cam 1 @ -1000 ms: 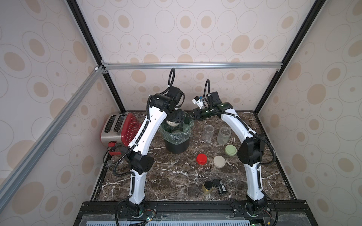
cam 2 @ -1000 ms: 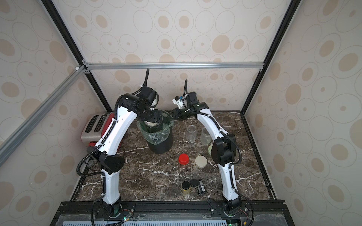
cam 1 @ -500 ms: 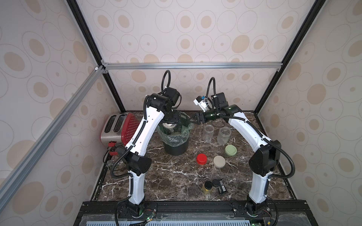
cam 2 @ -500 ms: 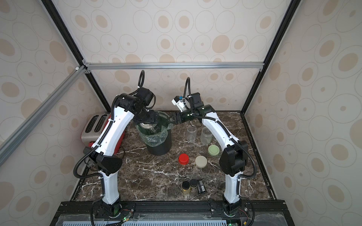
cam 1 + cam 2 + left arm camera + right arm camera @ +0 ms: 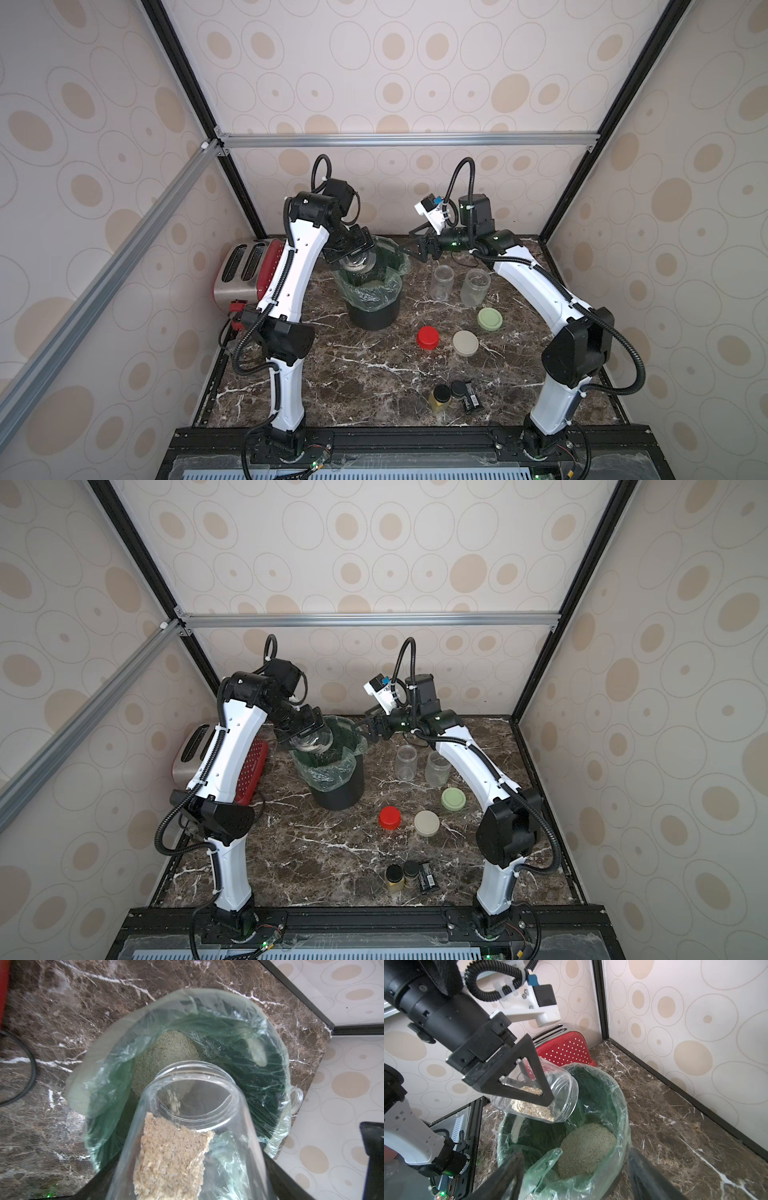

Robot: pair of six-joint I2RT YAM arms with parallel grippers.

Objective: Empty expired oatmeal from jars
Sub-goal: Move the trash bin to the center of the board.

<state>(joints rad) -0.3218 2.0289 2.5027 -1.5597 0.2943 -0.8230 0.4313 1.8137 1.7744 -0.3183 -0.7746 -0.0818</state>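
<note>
Right wrist view: left hand clamps a tilted clear jar of flaky oatmeal, right hand spread open.

Both arms look like twins tbh: the left arm and right arm have white plastic shells, chunky black joint housings, and ribbed black cable hoses. Left gripper has black open-triangle fingers with tiny silver screws, plus a white camera bracket carrying a blue plug. Little green LEDs glow right by the base rail.
</note>
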